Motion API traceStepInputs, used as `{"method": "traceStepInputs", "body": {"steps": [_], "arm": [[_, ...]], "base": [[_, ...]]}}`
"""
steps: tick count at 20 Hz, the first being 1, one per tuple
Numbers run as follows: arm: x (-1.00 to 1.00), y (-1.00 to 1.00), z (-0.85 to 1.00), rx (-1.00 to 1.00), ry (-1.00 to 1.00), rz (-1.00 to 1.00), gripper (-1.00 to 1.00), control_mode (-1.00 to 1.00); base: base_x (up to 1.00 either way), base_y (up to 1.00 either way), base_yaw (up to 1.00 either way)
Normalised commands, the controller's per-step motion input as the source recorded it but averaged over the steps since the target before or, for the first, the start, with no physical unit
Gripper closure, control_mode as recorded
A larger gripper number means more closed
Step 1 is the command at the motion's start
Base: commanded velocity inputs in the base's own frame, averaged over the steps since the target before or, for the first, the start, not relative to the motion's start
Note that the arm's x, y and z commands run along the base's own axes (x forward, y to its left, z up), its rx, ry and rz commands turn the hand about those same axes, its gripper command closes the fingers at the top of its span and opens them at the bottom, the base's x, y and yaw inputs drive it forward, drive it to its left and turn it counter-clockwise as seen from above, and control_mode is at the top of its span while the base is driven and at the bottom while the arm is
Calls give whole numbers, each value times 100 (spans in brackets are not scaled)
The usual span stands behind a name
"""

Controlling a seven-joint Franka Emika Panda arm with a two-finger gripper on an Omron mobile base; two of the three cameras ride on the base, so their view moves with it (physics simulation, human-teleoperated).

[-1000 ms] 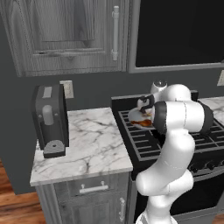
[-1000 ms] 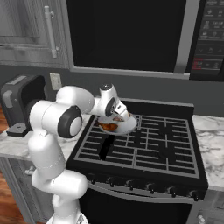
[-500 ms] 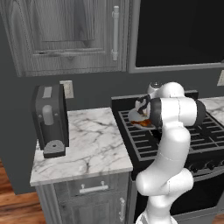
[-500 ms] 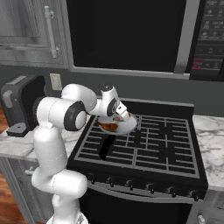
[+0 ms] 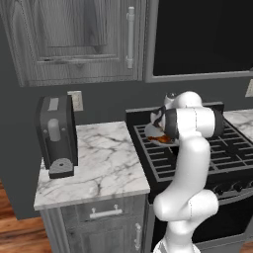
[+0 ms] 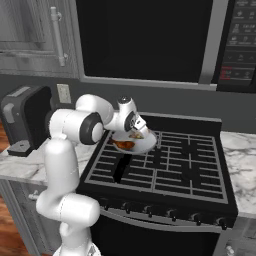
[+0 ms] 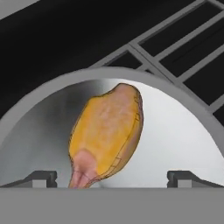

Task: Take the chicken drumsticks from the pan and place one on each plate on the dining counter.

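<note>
— Drumstick (image 7: 107, 133) right ahead of the gripper (image 7: 112, 177), jaws spread as wide as they go, one dark tip on each side of the narrow bone end, nothing clamped between them yet.

— Lying where?

— Flat on the pale floor of the pan (image 7: 183, 140), fat end pointing away from the hand, thin end nearest. Pan sitting on the stove grate (image 6: 170, 165), near the back left corner, black handle running toward the front edge.

— Second piece?

— Something reddish-brown beside it in the pan, seen from the right base camera (image 6: 124, 145); too small to call for certain.

— Handling, at a guess?

— Light, probably. Soft-skinned over a stiff bone, rounded and likely a bit slick, so liable to roll or squirt out if pinched at the taper. Not fragile.

— Best place to take hold?

— Across the thick middle of the meat, judged from its shape: widest there, flanks closest to parallel, and well within the spread of the jaws. Would mean reaching further in than the tips now stand. Worth keeping clear of the pan's raised rim on the way down.

— Plates, dining counter?

— Elsewhere; marble worktop (image 5: 99, 163) with a dark coffee machine left of the stove.
</note>
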Motion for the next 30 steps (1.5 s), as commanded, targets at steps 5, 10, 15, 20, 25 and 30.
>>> {"method": "traceStepInputs", "body": {"steps": [5,10,15,20,25,30], "arm": [[29,-7,-21,0,11,-2,-100,-100],[19,-6,-18,0,6,-1,-100,-100],[0,0,-20,0,0,-2,-100,-100],[0,0,-24,0,0,-4,-100,-100],[-2,0,-25,0,0,-4,-100,-100],[-10,0,-22,0,0,-4,-100,-100]], "base": [[0,0,0],[0,0,0],[0,0,0],[0,0,0],[0,0,0],[0,0,0]]}}
